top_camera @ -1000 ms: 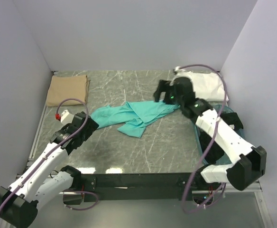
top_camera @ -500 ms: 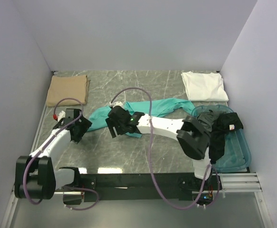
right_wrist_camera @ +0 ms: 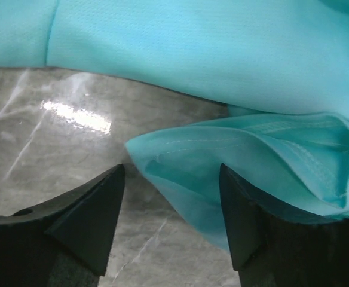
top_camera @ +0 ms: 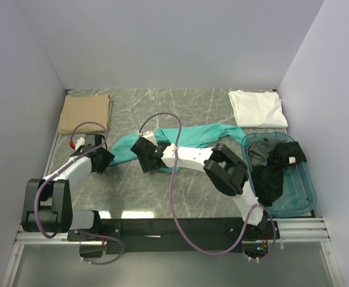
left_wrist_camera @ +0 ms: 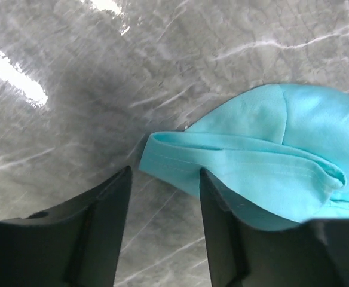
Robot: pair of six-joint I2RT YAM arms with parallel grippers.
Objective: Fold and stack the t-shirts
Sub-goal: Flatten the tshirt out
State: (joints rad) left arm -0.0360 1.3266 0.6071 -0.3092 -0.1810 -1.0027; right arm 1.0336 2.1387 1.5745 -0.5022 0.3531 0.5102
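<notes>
Right arm swung across since a second ago: its right gripper (top_camera: 144, 156), then up by the white t-shirt (top_camera: 256, 107), now sits mid-table at the near edge of the teal t-shirt (top_camera: 198, 134). Teal cloth, then as now, drawn out in a long band. Left gripper (top_camera: 101, 160) hardly shifted, at the band's left end.

Right gripper: jaws spread wide, nothing clamped. Wrist view shows both dark fingers (right_wrist_camera: 85, 221) low over the table (top_camera: 138, 191). A folded, stitched corner of teal lies in the gap between them, with more teal across the top of that view. Whether the pads touch cloth, cannot tell.

Left gripper: also released, jaws apart. Its fingers (left_wrist_camera: 103, 221) straddle the hemmed corner at the shirt's left tip. Corner sits at the mouth of the gap, cloth running off past the finger on the view's right. Not pinched.

Teal t-shirt: unfolded, rumpled, lying on the table, running from the left gripper rightwards to just beside the tub (top_camera: 297, 194), far end near the white one.

Outward: tan t-shirt (top_camera: 85, 112) folded in the far-left corner, well apart from the teal. White t-shirt folded in the far-right corner. Dark grey t-shirts (top_camera: 273, 170) heaped in the blue-green tub at the right edge
</notes>
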